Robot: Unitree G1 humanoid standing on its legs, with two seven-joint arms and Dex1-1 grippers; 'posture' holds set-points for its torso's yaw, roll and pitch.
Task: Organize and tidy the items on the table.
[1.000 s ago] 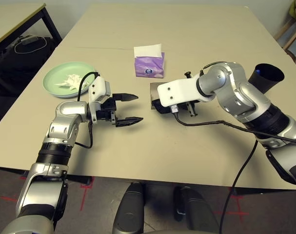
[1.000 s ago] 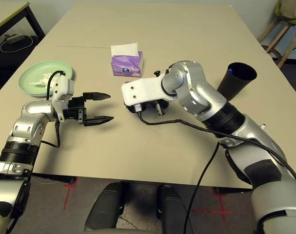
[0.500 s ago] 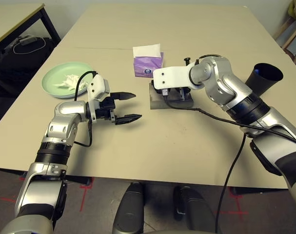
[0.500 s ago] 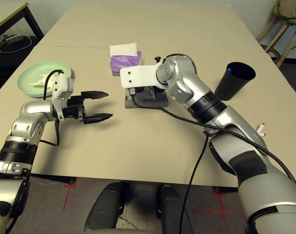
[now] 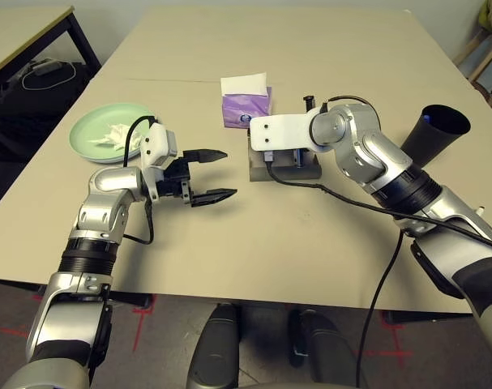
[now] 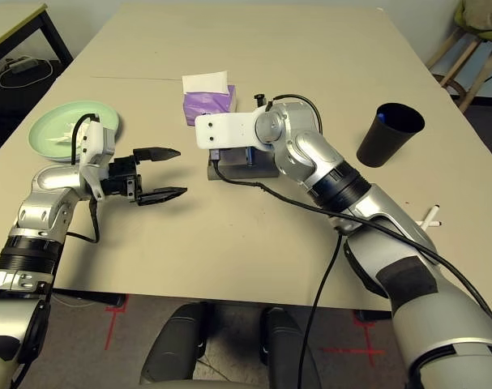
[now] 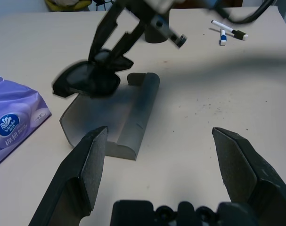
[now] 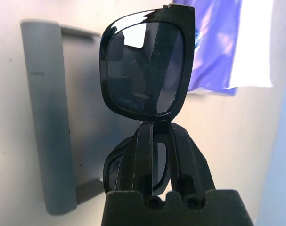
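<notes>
While the left hand [image 5: 215,173] stays wide apart, the right hand [image 8: 157,136], pinching the black sunglasses [image 8: 145,66], has shifted over the open glasses case [image 7: 115,121].

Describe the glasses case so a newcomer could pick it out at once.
On the large beige table, find the purple tissue pack near the middle. Just in front of it lies the grey-tan oblong glasses case, flipped open, under the black sunglasses pinched in the right gripper.
</notes>
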